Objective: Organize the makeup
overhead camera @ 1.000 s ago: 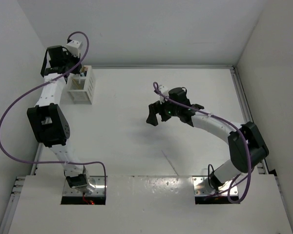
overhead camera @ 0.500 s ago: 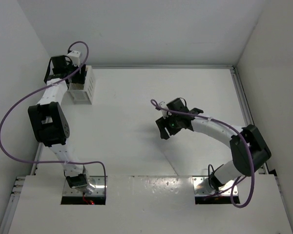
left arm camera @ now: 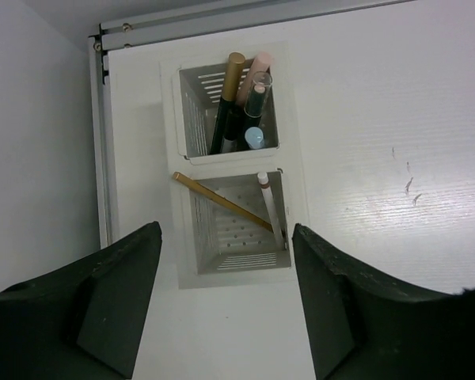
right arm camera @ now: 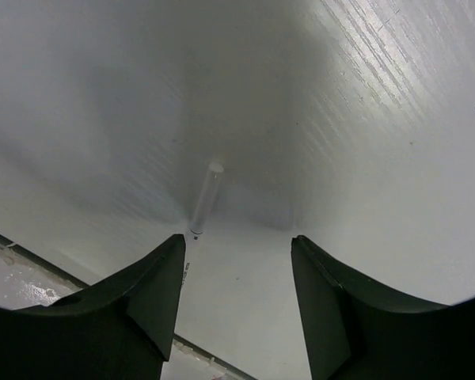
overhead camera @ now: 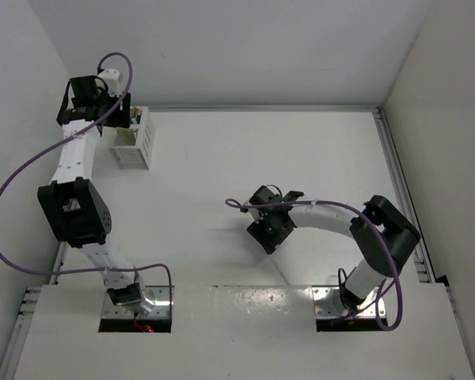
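The white two-compartment box stands at the far left of the table. Its far compartment holds several upright makeup sticks, among them a gold-ended one, a pink one and a light blue one. In the near compartment lean a tan pencil and a white pencil. My left gripper hangs open above the box, holding nothing. A clear stick lies on the table by the near edge. My right gripper is open low over it, its left finger beside the stick.
The grey rail runs along the table's far edge behind the box, and the left wall stands close beside it. The raised front ledge lies just in front of the clear stick. Purple cables loop off both arms.
My left gripper has opened and drawn back above the box. The right arm has swung toward the near edge and come down over the clear stick, its jaws narrower than before.
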